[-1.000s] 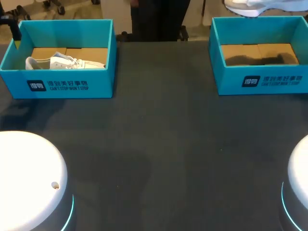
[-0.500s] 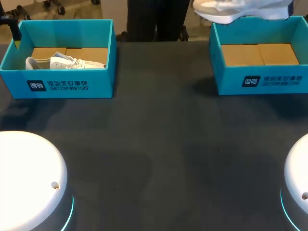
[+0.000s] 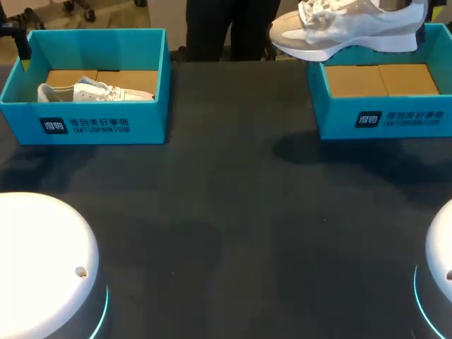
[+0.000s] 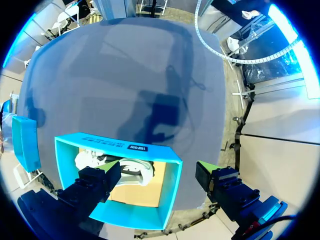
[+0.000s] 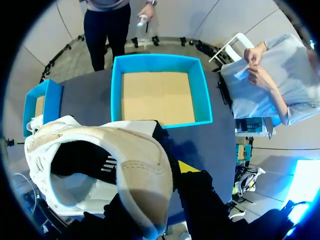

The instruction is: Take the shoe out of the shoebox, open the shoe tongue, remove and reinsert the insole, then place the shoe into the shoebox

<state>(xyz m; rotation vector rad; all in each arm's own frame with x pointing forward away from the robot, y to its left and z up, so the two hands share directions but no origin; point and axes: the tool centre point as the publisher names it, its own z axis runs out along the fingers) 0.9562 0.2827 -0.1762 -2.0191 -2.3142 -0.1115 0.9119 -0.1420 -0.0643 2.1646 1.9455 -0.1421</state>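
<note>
Above near-left corner of right shoebox (image 3: pixel 385 116), off the counter (image 3: pixel 233 212): white shoe (image 3: pixel 346 32), sole down, laces up, toe twd the middle. Gripped at heel end by right hand (image 5: pixel 165 195); per wrist view, fingers clamped either side of heel collar, as far as visible. Brown cardboard floor showing in that box. Left hand (image 4: pixel 157 170) spread wide, holding nothing, hanging over left shoebox (image 4: pixel 170 200) w/ second shoe (image 4: pixel 132 170) lying inside, untouched.

Step in hand, as judged: the first, taking shoe out. Clear of box walls, not yet set down. Tongue & insole steps not begun.

Next move, prob.: bring shoe fwd & down onto open counter between the boxes, sole flat, opening up. Calls for firm heel grip, since shoe held from one end only & toe apt to droop or swing. Then left hand needed across to pin shoe or pull tongue; well apart at pres., so a long reach. Watch toe vs. box wall on way down.
</note>
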